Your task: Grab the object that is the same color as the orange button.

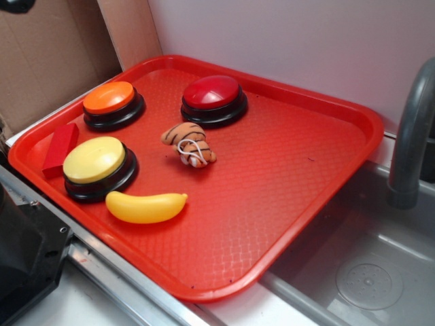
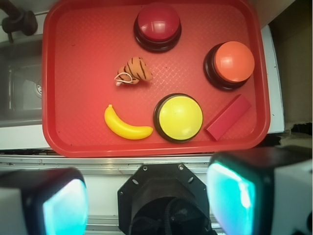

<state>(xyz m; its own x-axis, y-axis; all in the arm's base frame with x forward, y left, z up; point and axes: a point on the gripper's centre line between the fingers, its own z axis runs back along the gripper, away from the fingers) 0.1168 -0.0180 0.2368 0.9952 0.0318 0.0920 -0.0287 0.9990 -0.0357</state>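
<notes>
Hovering short of the tray (image 2: 49, 98) — nothing grasped yet.
I'm holding the gripper (image 2: 146, 200) with jaws apart; the tiger toy (image 2: 135, 70) is lying mid-tray between the red button (image 2: 157, 22) and banana (image 2: 126, 126) — approach and grab remain.

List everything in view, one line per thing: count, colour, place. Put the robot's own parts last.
tray: 1, red, on the counter beside the sink
orange button: 1, orange dome on black base, tray's far left corner
red button: 1, red dome, black base, far middle of the tray
yellow button: 1, yellow dome, black base, near left
tiger toy: 1, orange with dark stripes and a white string loop, tray's middle
banana: 1, yellow, in front of the yellow button
block: 1, red, tray's left edge
sink: 1, grey, right of the tray
faucet: 1, grey, over the sink
gripper: 1, open, above the counter short of the tray, holding nothing
</notes>
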